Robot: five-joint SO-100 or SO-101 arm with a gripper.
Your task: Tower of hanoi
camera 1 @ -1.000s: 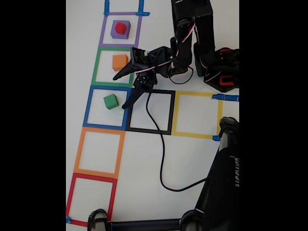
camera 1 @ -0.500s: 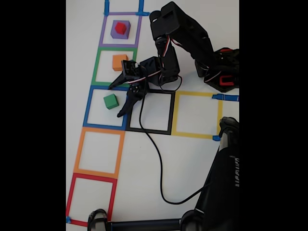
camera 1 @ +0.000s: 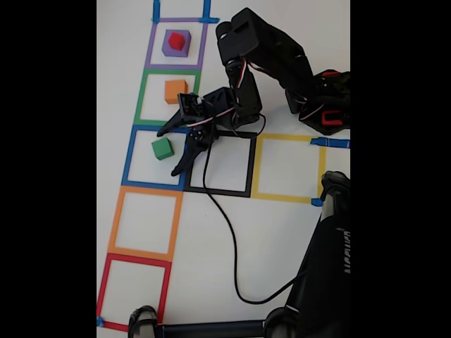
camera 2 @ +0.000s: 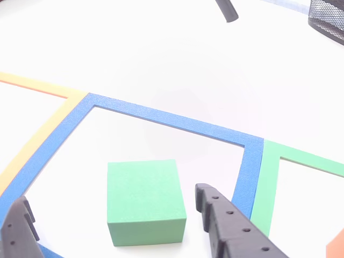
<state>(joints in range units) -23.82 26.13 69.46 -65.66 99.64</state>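
Fixed view: the gripper (camera 1: 171, 152) is seen spread wide over the right edge of the blue tape square (camera 1: 129, 156), one fingertip near the square's top edge, the other at its lower right side. Nothing is gripped. The green cube (camera 1: 163, 148) is found inside the blue square, right of centre, just beside the fingers but apart from them.

The orange cube (camera 1: 175, 91) is noted inside the green tape square (camera 1: 141, 98), next above. The red cube (camera 1: 176, 41) is stacked on the purple cube (camera 1: 168, 48) within the purple tape square (camera 1: 151, 46) at the top.

Other view: the green cube (camera 2: 145, 201) is framed between two dark fingers (camera 2: 231, 228), with a gap visible on either side; the cube rests flat on the white table (camera 2: 161, 59).
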